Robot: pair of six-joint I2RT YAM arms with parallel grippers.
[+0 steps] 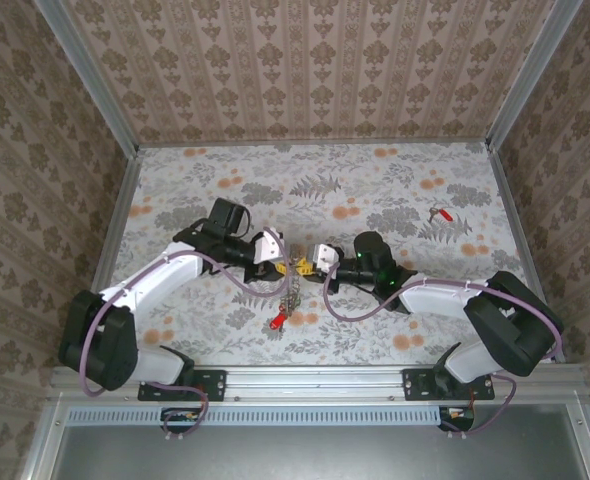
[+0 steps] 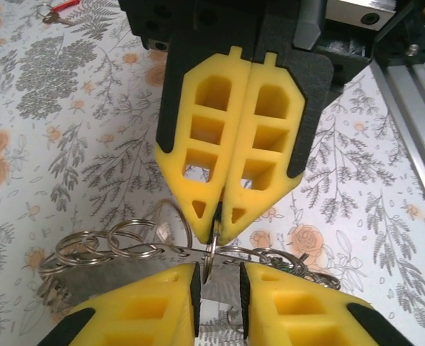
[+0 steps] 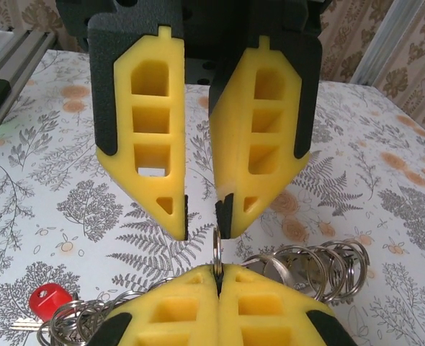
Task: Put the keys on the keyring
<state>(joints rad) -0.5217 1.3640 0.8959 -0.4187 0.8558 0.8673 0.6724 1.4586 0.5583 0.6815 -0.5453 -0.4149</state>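
The right pincer is closed tight. Its yellow tips pinch the thin keyring, which stands on edge above their seam. Facing it, the left pincer has its jaws parted by a narrow gap that straddles the same loop without, as far as we can tell, pressing on it. Just beside the grip a bunch of split rings trails away to either side, and a red-headed key lies at one end of it, down on the table. From above, the two pincers meet tip to tip near the middle of the table. The bunch runs from them toward the arm bases, and another red-tagged key sits well apart at the far right. We judge the keyring to be light, stiff, springy and slick, so the smooth wire could twist or slip out of the foam pads if it is caught by a thin edge. We would grip it flat across the wire, close to the split, and take each key by its plastic head rather than its blade.
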